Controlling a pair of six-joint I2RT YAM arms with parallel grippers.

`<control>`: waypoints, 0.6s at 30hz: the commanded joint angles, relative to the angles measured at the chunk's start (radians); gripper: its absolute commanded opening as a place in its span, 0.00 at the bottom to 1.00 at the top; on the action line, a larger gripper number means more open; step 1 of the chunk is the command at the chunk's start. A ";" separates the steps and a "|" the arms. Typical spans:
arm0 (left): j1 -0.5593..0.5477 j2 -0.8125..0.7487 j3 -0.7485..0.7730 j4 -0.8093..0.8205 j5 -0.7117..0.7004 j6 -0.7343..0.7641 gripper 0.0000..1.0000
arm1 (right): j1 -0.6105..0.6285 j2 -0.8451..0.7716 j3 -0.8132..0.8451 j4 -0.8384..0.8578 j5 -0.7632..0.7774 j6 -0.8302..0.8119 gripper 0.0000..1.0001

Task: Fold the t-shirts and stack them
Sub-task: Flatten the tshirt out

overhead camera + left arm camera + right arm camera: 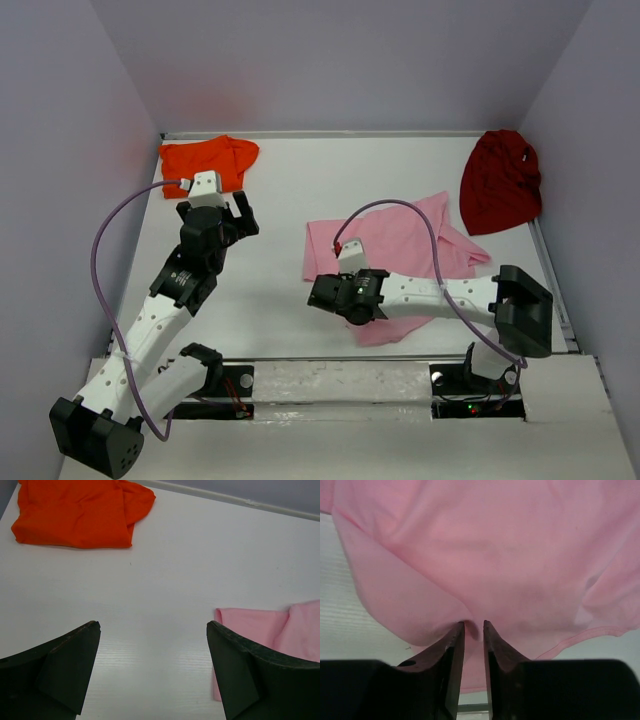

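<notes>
The right tool (473,625) stands nearly pressed together, nothing pinched between its tips at the pink t-shirt's near edge. The left tool (152,627) is spread wide above bare counter (175,570), holding nothing. The orange t-shirt (205,160) lies in the far left corner and the dark red t-shirt (500,180) in the far right.

a bright orange cloth t-shirt (208,162) lies bunched in the far left corner of the white table (280,190), and a dark red cloth t-shirt (500,182) is heaped far right. a light pink cloth t-shirt (400,240) is spread mid-table. the left gripper (243,215) is spread wide near the orange one. the right gripper (312,294) sits at the pink shirt's near left edge, jaws hard to make out.
</notes>
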 commanded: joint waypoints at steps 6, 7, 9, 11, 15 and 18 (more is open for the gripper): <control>-0.007 -0.015 0.000 0.023 -0.009 -0.003 0.97 | -0.012 0.058 0.053 -0.060 0.041 0.036 0.56; -0.007 -0.015 0.000 0.023 -0.011 -0.001 0.97 | -0.012 0.057 0.052 -0.057 0.035 0.033 0.57; -0.007 -0.015 0.000 0.023 -0.011 -0.001 0.97 | -0.012 0.040 0.050 -0.052 0.024 0.024 0.57; -0.007 -0.015 0.000 0.023 -0.011 -0.003 0.97 | -0.012 0.020 0.046 -0.043 0.006 0.021 0.57; -0.007 -0.015 0.000 0.023 -0.009 -0.001 0.97 | 0.007 0.009 0.034 -0.005 -0.033 0.001 0.56; -0.007 -0.015 -0.001 0.022 -0.009 -0.003 0.96 | 0.031 0.020 0.038 0.012 -0.062 -0.001 0.56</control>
